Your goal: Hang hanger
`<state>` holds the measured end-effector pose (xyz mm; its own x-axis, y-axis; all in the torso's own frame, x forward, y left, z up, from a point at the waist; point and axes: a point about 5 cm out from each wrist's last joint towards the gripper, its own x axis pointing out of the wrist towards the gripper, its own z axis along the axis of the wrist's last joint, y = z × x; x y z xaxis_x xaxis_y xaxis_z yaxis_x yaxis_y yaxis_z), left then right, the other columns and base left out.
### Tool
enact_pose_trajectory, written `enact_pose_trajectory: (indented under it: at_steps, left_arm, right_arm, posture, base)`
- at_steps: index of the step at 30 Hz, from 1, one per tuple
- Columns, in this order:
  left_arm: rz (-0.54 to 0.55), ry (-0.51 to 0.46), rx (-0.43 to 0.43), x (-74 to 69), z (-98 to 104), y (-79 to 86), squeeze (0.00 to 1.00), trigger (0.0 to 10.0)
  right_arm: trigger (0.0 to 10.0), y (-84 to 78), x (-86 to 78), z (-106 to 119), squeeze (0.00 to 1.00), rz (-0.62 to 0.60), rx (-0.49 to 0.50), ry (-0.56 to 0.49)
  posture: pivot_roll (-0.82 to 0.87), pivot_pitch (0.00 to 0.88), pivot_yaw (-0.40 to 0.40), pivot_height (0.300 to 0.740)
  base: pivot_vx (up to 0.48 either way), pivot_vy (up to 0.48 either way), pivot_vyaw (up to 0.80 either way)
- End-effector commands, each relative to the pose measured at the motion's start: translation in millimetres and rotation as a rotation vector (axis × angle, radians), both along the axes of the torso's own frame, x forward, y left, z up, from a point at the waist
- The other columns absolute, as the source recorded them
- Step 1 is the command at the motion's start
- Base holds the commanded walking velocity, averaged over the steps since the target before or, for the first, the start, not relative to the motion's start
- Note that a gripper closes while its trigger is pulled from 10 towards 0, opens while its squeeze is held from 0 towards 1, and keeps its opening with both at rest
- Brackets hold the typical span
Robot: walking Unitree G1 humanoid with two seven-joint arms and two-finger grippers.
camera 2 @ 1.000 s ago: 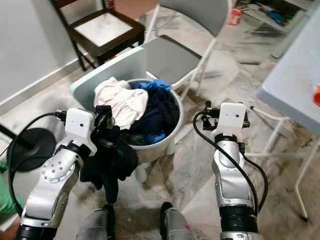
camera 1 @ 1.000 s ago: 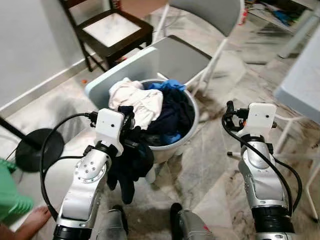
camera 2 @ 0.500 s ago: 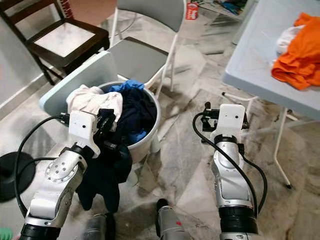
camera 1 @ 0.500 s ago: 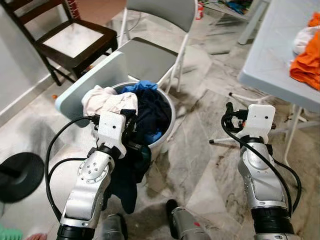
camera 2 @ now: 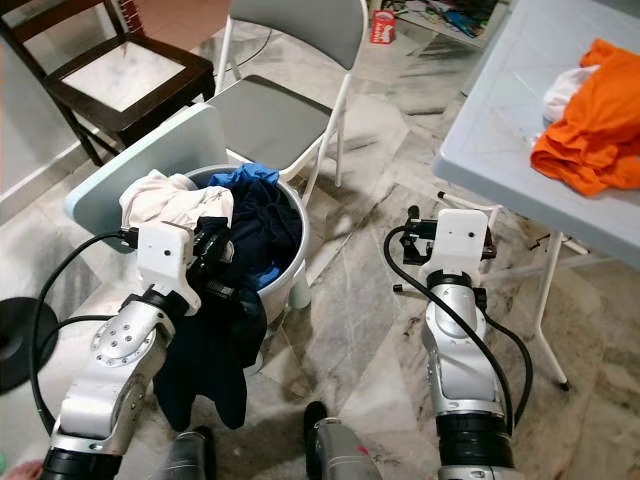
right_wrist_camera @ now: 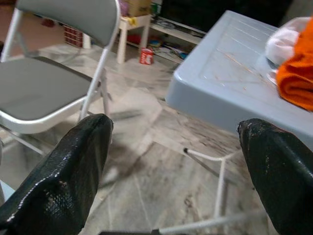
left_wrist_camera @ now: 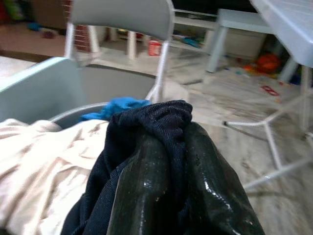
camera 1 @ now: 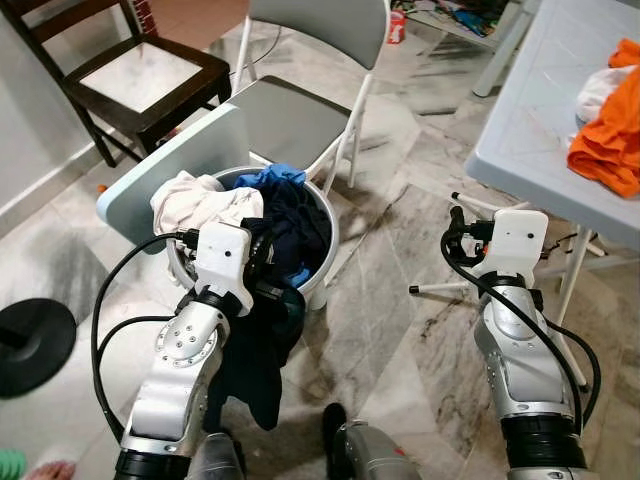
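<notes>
Dark garment (camera 1: pixel 262 345), not a hanger, is what the left gripper (left_wrist_camera: pixel 168 161) pinches: its fingers (left_wrist_camera: pixel 146 196) are pressed together with the navy cloth bunched over their tips, and the rest of the cloth hangs down beside the left arm toward the floor. No hanger can be made out. The garment hangs just beside the basket (camera 1: pixel 322 262), at its near rim. That round white basket is heaped with clothes, a cream piece (camera 1: pixel 200 205) on the robot's left and blue and navy ones (camera 1: pixel 290 215) on its right. A pale blue board (camera 1: pixel 170 165) leans against the basket's far side. Behind the basket stands a grey folding chair (camera 1: pixel 300 100), and beyond that to the left a dark wooden chair (camera 1: pixel 130 70). The right gripper (right_wrist_camera: pixel 171 161) hovers well to the right of the basket over the marble floor, fingers spread and holding nothing, near the pale blue surface (camera 2: pixel 500 110) that carries orange cloth (camera 2: pixel 590 120).
</notes>
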<state>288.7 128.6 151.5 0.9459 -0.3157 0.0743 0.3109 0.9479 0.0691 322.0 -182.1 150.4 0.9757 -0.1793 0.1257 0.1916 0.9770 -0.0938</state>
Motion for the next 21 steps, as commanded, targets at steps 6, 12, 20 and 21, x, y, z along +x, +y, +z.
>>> enact_pose_trajectory:
  at_steps: [6, 12, 20, 21]
  left_arm:
    - [-0.037, -0.023, -0.017, -4.0, 2.3, -8.9, 0.00, 10.0]
    - [-0.039, -0.017, -0.016, -5.1, 0.2, -9.1, 0.00, 10.0]
    - [-0.013, 0.021, -0.011, -5.2, -8.5, -7.6, 0.00, 10.0]
    - [0.003, 0.026, -0.004, -5.0, -10.2, -6.4, 0.00, 10.0]
  right_arm:
    - [10.0, -9.2, -3.7, -4.0, 0.00, -0.033, -0.008, 0.017]
    - [10.0, -9.0, -5.2, -6.3, 0.00, -0.034, -0.007, 0.025]
    - [10.0, -8.9, -6.8, -11.8, 0.00, -0.030, -0.005, 0.048]
    - [10.0, -8.8, -7.2, -12.5, 0.00, -0.030, -0.005, 0.050]
  posture:
    - [0.03, 0.228, -0.046, 0.740]
    - [0.03, 0.231, -0.046, 0.740]
    - [0.03, 0.227, -0.050, 0.740]
    - [0.03, 0.224, -0.050, 0.740]
  base:
    - [0.000, -0.428, 0.00]
    - [0.000, -0.446, 0.00]
    - [0.000, -0.287, 0.00]
    - [0.000, 0.000, 0.00]
